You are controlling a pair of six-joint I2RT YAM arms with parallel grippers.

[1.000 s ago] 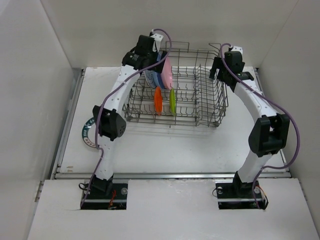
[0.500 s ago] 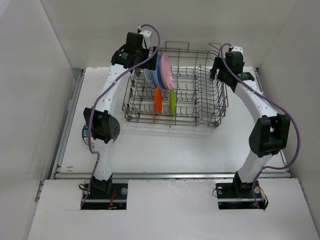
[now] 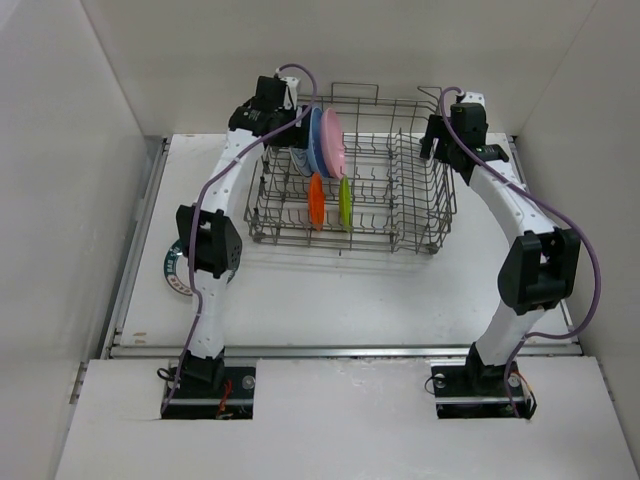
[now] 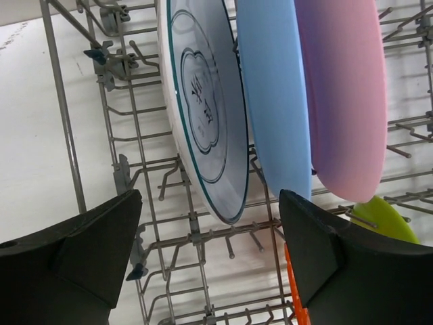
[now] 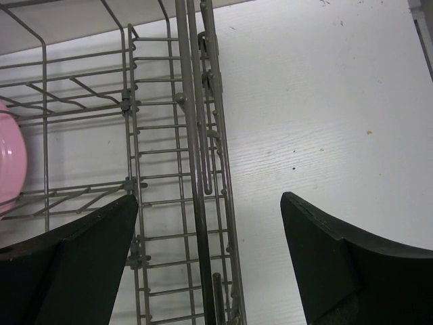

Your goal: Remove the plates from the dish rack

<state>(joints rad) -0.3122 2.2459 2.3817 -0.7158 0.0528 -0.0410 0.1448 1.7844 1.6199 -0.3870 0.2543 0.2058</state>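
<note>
The grey wire dish rack [image 3: 400, 215] stands at the back of the table. In it stand a patterned white plate with a green rim [image 4: 203, 115], a light blue plate [image 4: 274, 95], a pink plate [image 4: 342, 95], a small orange plate [image 3: 316, 200] and a small yellow-green plate [image 3: 345, 202]. My left gripper [image 4: 210, 257] is open and empty above the rack's left end, over the patterned plate's edge. My right gripper [image 5: 210, 264] is open and straddles the rack's right side frame [image 5: 196, 169] without holding it.
A dark-green-rimmed plate [image 3: 176, 268] lies flat on the table at the left, partly under my left arm. White walls close in on the left, back and right. The table's metal front rail [image 3: 340, 350] runs between the rack and both arm bases.
My left gripper has shifted a little to the left over the rack's left end and its elbow has swung. The right arm has not moved.
</note>
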